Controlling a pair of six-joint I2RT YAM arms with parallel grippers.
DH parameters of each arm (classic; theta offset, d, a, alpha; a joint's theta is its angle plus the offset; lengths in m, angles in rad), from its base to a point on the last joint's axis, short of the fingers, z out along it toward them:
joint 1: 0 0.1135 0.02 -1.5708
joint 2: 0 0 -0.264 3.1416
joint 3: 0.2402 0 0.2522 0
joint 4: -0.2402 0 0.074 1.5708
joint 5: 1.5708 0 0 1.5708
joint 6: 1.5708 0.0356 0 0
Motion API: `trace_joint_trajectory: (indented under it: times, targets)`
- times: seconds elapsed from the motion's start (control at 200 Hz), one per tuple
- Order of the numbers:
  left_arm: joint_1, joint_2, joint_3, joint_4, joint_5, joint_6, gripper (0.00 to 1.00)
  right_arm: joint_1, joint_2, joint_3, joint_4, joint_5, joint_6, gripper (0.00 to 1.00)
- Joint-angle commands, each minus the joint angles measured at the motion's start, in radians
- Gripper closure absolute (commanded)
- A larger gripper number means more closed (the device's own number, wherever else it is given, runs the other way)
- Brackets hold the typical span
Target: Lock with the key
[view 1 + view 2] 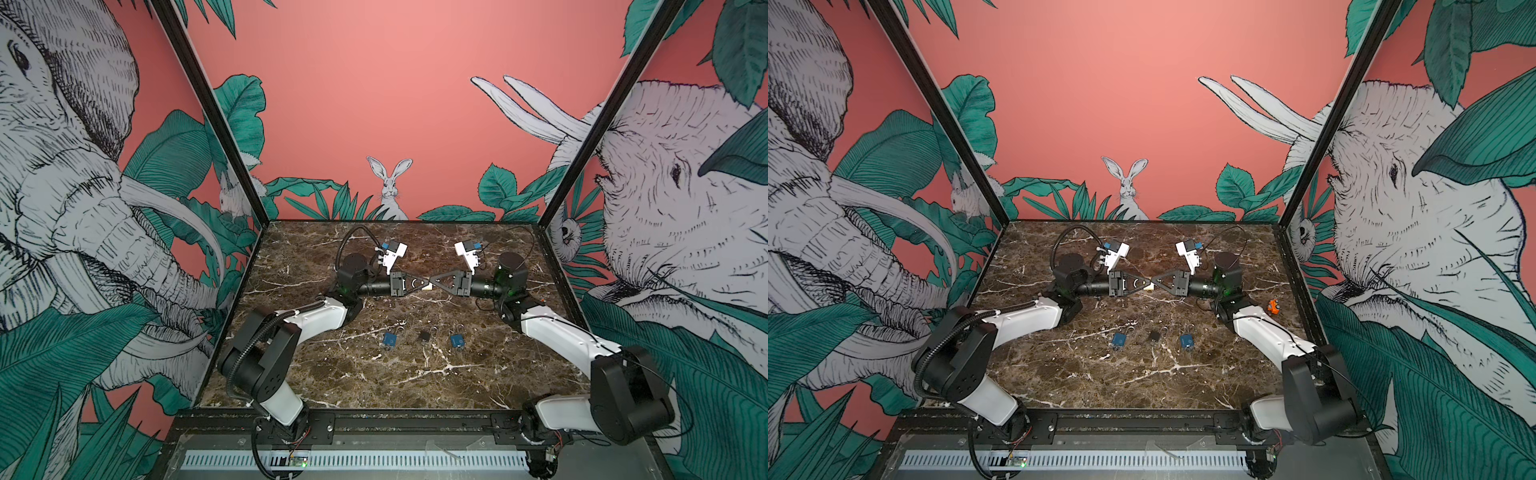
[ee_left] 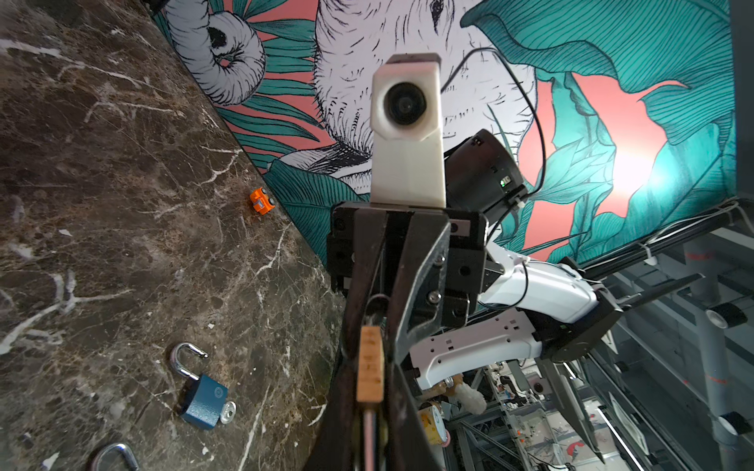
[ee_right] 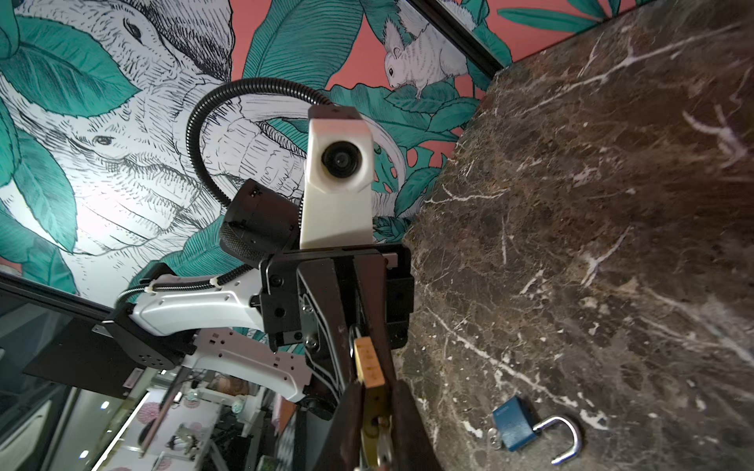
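Brass lock: one; blue locks: two; black lock: one, on our table. Our left gripper clamps the brass lock aloft; its key sits between the narrow jaws of the right gripper, grip unclear
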Motion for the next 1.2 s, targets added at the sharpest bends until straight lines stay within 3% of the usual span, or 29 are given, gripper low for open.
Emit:
trace_joint_trajectory:
  times: [0.0, 0.08, 0.175, 0.24, 0.54, 1.09, 1.195]
  targets:
    - [0.004, -0.081, -0.004, -0.057, -0.038, 0.144, 1.0, -0.026, -0.054, 0.002, 0.039, -0.029, -0.011, 0.75]
    - [0.005, -0.134, -0.04, -0.052, -0.075, 0.248, 1.0, -0.027, -0.091, 0.027, -0.111, -0.046, -0.128, 0.71]
    - [0.025, -0.156, -0.01, -0.107, -0.014, 0.301, 1.0, -0.028, -0.148, 0.067, -0.324, -0.018, -0.297, 0.68]
    - [0.029, -0.153, 0.008, -0.115, 0.034, 0.312, 1.0, -0.028, -0.176, 0.082, -0.376, -0.011, -0.352, 0.68]
    - [0.029, -0.155, 0.007, 0.014, 0.079, 0.261, 1.0, -0.021, -0.201, 0.093, -0.322, -0.043, -0.358, 0.76]
    - [0.017, -0.142, 0.028, 0.031, 0.093, 0.232, 1.0, 0.055, -0.108, 0.152, -0.318, -0.02, -0.39, 0.78]
    - [0.017, -0.136, 0.031, 0.023, 0.092, 0.233, 1.0, 0.057, -0.103, 0.153, -0.312, -0.024, -0.386, 0.85]
